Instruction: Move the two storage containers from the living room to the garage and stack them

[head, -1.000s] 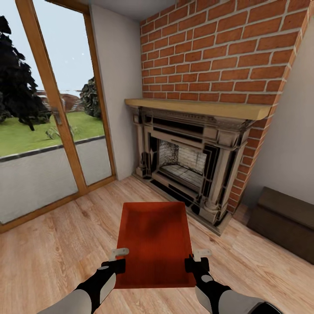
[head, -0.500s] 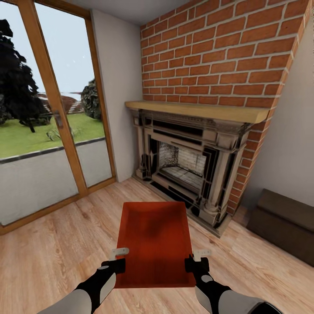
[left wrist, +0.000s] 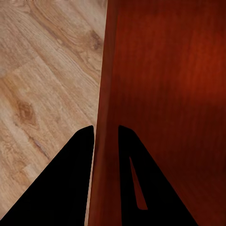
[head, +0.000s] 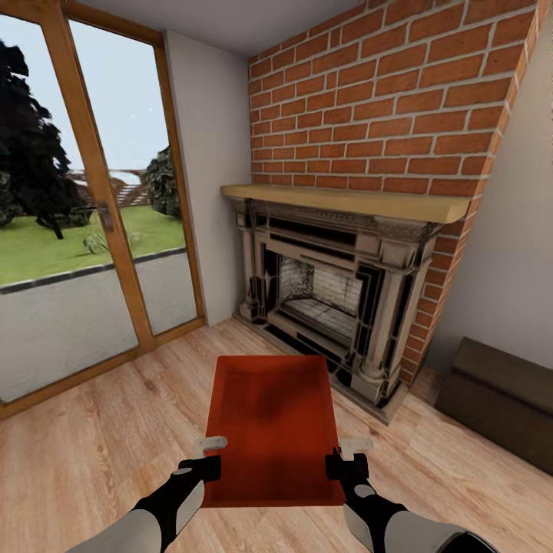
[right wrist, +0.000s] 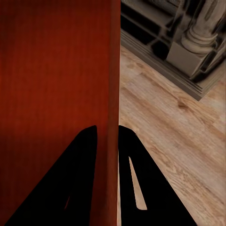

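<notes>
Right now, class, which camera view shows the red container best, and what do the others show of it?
The head view: the whole container shows, open top up, held at both side walls. The left wrist view shows one wall between the fingers; the right wrist view shows the other wall.

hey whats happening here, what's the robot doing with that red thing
The robot is carrying one red-orange storage container in front of itself with both arms. The left gripper is clamped on the bin's left wall and the right gripper on its right wall, a finger on each side of the wall. It is in the living room, above the wood-plank floor, facing the brick fireplace and glass doors.
</notes>
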Controlling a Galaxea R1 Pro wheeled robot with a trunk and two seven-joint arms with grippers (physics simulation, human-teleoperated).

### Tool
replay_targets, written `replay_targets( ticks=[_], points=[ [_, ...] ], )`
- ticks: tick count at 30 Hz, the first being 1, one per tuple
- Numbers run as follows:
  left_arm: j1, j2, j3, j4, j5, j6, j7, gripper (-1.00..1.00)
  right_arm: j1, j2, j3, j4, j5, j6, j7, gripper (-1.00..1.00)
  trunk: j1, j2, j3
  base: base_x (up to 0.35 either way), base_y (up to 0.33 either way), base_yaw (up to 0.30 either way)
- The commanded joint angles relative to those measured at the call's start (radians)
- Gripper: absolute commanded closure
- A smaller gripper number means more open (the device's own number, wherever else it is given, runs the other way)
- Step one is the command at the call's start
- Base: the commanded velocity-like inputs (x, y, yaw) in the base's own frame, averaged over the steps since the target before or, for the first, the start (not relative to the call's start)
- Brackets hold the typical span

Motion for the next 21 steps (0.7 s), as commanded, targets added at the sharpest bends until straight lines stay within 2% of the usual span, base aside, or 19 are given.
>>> replay_targets(
  ticks=[1, 21],
  points=[
    [0.0, 0.0, 0.03, -0.003, -0.008, 0.005, 0.012, 1.0, -0.001, 0.001, -0.05, -0.002, 0.009, 0.001, 0.0, 1.0, 0.0, -0.001, 0.0, 0.0, 0.0, 0.0],
    [0.0, -0.001, 0.03, -0.002, -0.008, 0.005, 0.012, 1.0, -0.001, 0.001, -0.05, -0.002, 0.009, 0.001, 0.0, 1.0, 0.0, -0.001, 0.032, 0.0, 0.0, 0.0]
  ],
)
